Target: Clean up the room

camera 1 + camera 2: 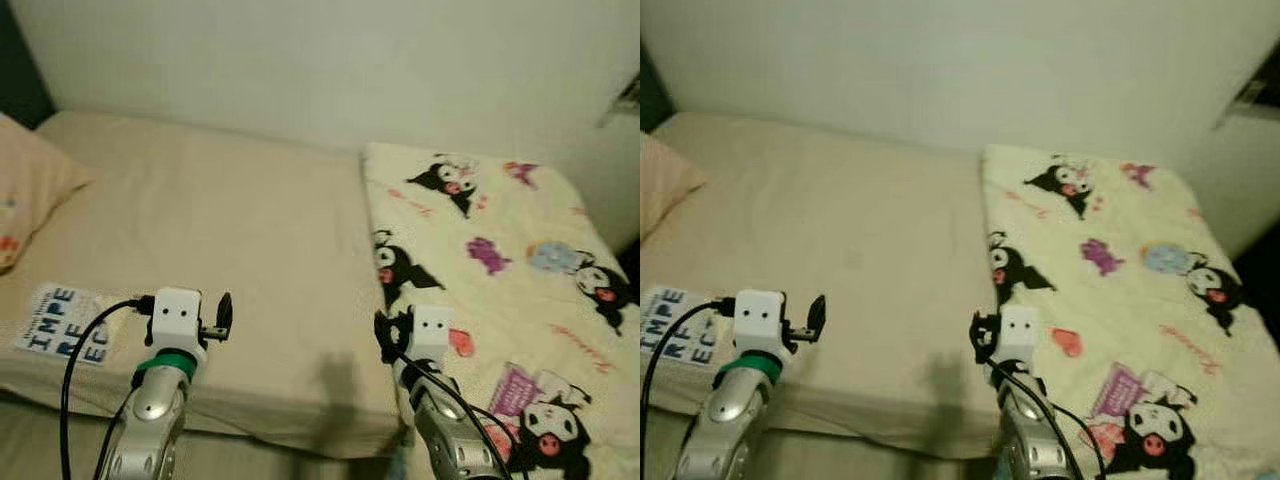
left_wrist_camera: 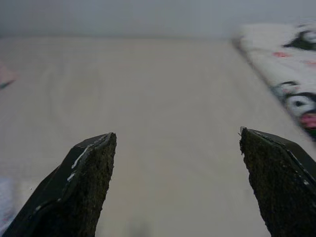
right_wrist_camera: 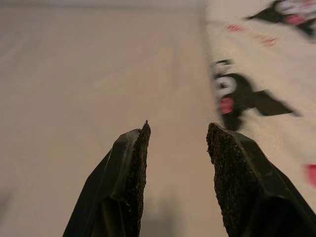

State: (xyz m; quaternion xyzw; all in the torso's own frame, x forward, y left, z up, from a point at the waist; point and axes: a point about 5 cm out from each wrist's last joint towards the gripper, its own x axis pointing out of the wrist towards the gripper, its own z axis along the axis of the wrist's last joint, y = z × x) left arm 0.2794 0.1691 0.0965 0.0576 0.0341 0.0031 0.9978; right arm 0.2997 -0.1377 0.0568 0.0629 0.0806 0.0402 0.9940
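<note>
A cream blanket [image 1: 500, 270] printed with black cartoon figures lies spread over the right part of a bed with a beige sheet [image 1: 220, 220]. My left gripper [image 2: 176, 132] is raised over the sheet near the bed's front edge; its fingers stand wide apart with nothing between them. My right gripper [image 3: 178, 125] hovers at the blanket's left edge, where blanket meets sheet, with a narrower gap between its fingers [image 3: 133, 163] and nothing held. Both wrists, the left [image 1: 178, 315] and the right [image 1: 432, 330], show at the bottom of the head view.
A peach pillow [image 1: 25, 190] rests at the bed's far left. A white patch with blue letters [image 1: 65, 325] lies on the sheet by the left wrist. A pale wall [image 1: 350, 60] closes off the far side of the bed.
</note>
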